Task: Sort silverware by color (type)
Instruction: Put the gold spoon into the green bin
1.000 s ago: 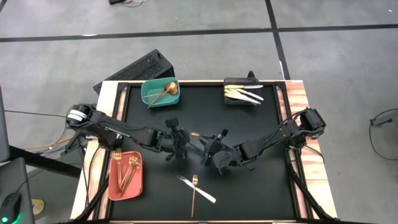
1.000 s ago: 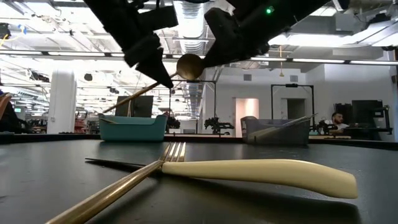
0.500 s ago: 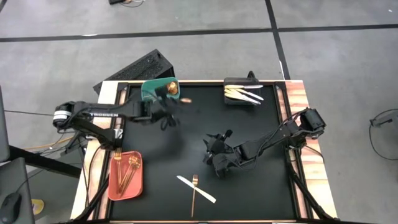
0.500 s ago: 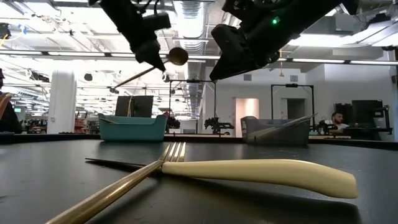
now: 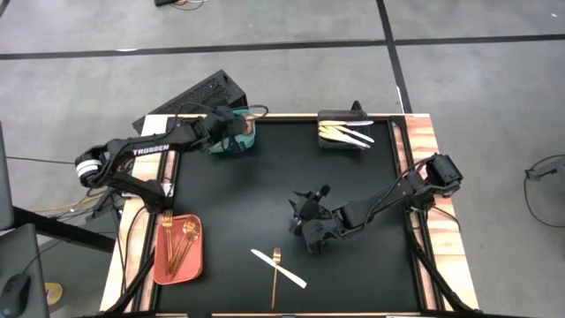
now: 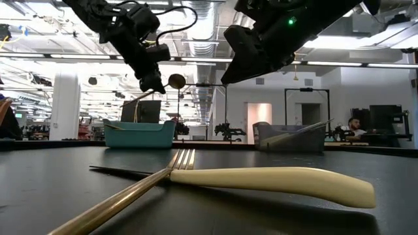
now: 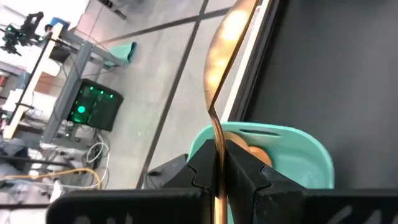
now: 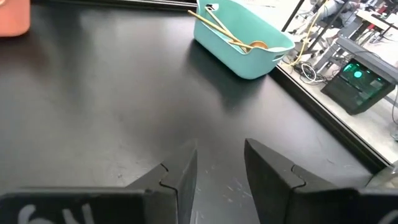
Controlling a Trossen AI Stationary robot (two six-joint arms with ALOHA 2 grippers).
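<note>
If my left gripper (image 7: 219,177), pinching the gold spoon (image 7: 225,56), lets go too early, it misses the teal bin (image 7: 298,155).

Three bins are sitting around the black mat (image 5: 282,190): one teal bin (image 5: 231,141), one salmon bin (image 5: 178,250), one black bin (image 5: 342,135). One fork (image 5: 275,274) and one knife (image 5: 278,268) are lying crossed on it.

Grey concrete floor (image 5: 291,79) crossed by dark seams. Beyond the table, a wide hall: white ceiling with strip lights (image 6: 196,13), a white column (image 6: 65,104), a pale doorway (image 6: 257,112), desks with monitors (image 6: 385,117). A cabinet with green lights (image 7: 93,106) on the floor.
</note>
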